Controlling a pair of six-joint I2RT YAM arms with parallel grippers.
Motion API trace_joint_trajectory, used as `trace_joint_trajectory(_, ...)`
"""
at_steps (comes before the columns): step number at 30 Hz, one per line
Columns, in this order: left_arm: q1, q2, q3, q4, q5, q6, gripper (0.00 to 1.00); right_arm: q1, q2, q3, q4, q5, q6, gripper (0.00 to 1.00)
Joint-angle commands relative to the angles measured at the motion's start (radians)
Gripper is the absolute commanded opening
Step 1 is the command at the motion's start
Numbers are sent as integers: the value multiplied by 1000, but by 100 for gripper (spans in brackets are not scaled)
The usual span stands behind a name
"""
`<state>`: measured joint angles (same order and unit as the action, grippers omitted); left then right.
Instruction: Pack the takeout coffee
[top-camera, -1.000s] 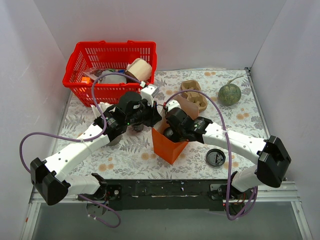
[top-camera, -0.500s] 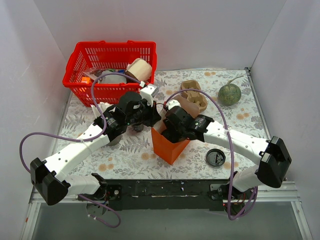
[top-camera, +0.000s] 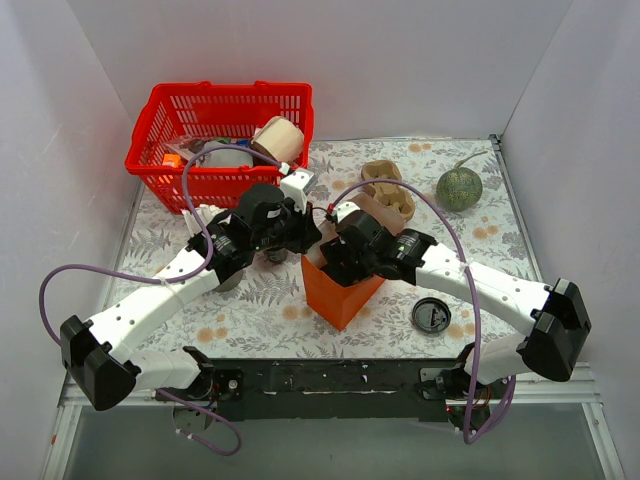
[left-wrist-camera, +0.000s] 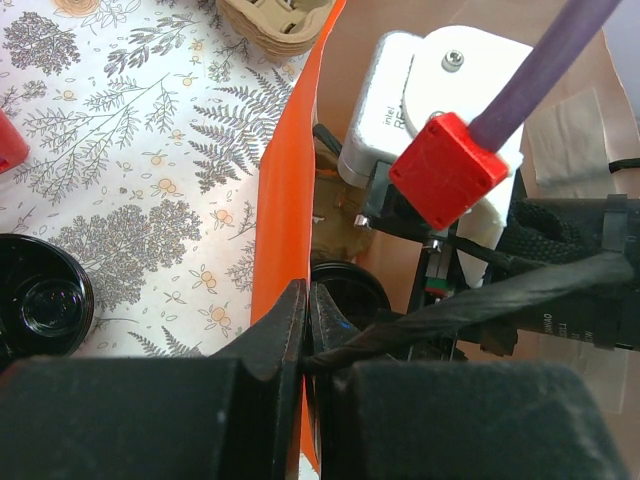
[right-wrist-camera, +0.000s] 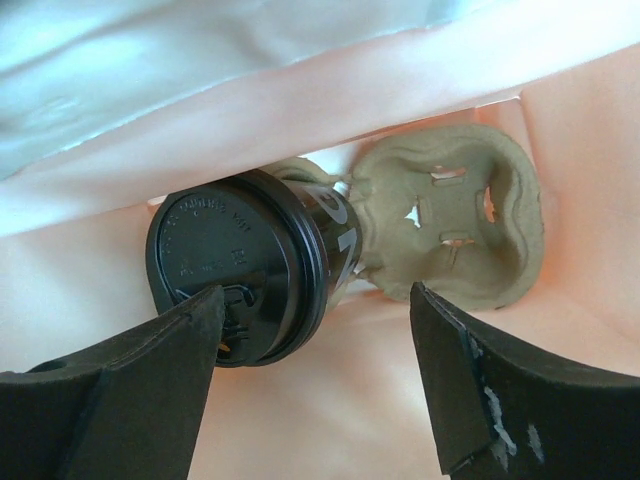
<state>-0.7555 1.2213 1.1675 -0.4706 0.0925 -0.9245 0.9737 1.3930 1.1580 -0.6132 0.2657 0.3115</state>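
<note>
The takeout coffee is a black cup with a black lid. It leans in a cardboard cup tray at the bottom of the orange paper bag. My right gripper is open inside the bag, its fingers spread either side above the cup and touching nothing; in the top view it is at the bag's mouth. My left gripper is shut on the bag's upper edge and holds it up; in the top view it is at the bag's far left corner. The cup's rim shows in the left wrist view.
A red basket of items stands at the back left. A second cardboard tray and a green melon lie behind the bag. A flat black lid lies right of the bag. A round black item sits by the bag's outer side.
The right arm's elbow has swung outward to the right and its wrist has shifted slightly right over the bag. The left arm and the bag have stayed put.
</note>
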Motion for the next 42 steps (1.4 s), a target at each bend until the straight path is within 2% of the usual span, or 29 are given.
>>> trace_joint_trajectory(1,-1,-5,35,-16,-23,0,0,-4,-34,43,-10,-37,-2,84)
trace_joint_trajectory(7,1,6,40,-17,-22,-2,0,-6,-37,42,-16,-62,-5,86)
trace_joint_trajectory(20,1,7,40,-23,-45,0,0,-21,-61,69,-17,-232,-29,87)
trace_joint_trajectory(27,1,4,40,-23,-46,0,0,-30,-83,69,-16,-258,-34,86)
trace_joint_trajectory(34,-1,6,38,-23,-48,-2,0,-40,-103,66,-2,-347,-41,86)
trace_joint_trajectory(42,1,6,37,-25,-48,-4,0,-53,-101,52,-5,-373,-37,85)
